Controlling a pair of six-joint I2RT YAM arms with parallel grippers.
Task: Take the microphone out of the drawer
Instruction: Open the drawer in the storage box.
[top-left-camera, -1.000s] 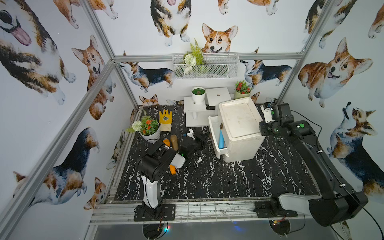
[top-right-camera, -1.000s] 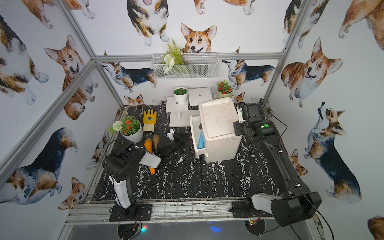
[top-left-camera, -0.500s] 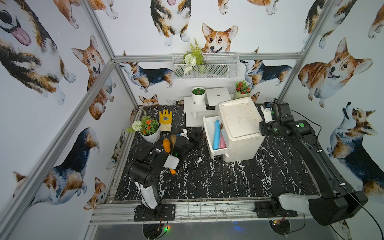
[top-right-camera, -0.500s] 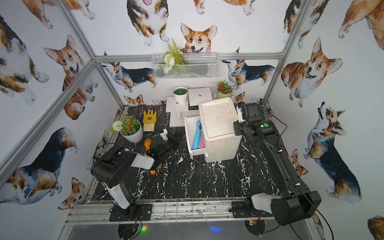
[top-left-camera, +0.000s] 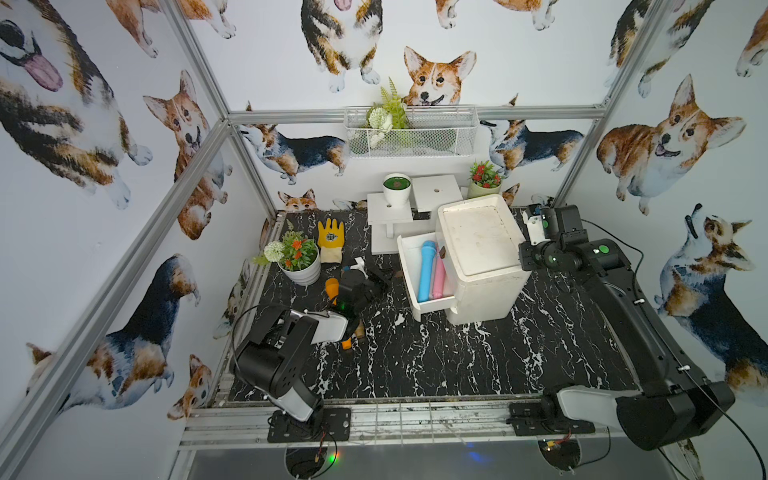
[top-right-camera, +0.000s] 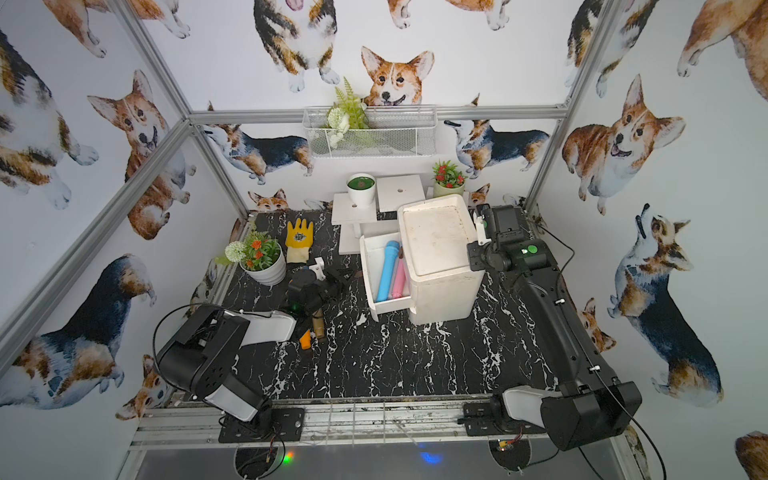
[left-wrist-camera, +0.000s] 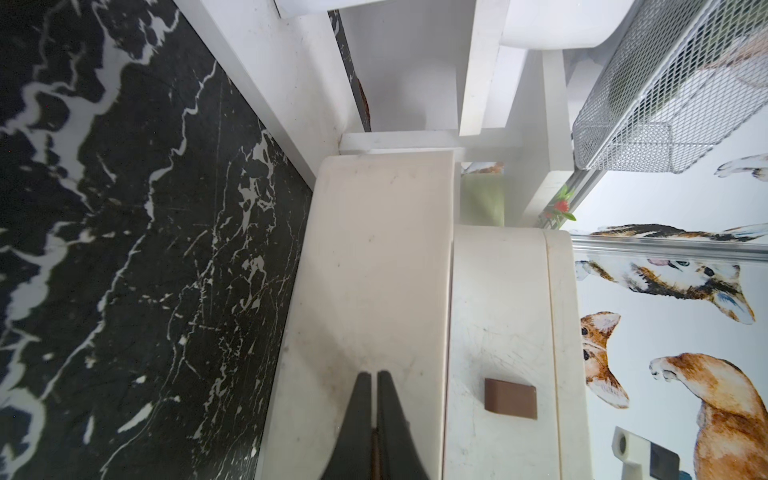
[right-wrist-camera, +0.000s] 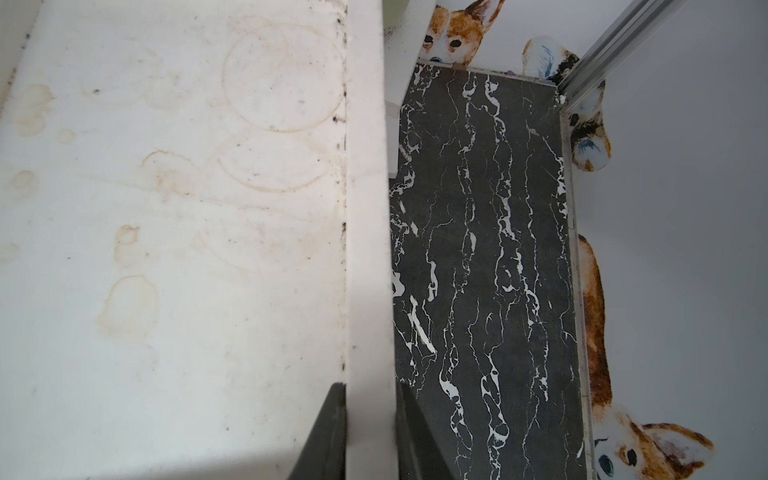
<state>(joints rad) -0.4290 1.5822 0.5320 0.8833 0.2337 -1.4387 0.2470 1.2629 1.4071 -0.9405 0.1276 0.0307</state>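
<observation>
white cabinet, drawer open, blue microphone inside

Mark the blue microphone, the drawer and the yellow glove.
blue microphone (top-left-camera: 427, 272), in a top view, middle of its handle.
drawer (top-left-camera: 412, 266), in a top view, bare inside beside the microphone.
yellow glove (top-left-camera: 331, 242), in a top view, its palm.

The tool, jaws together, points at the drawer front beside a brown handle on the cabinet.
</observation>
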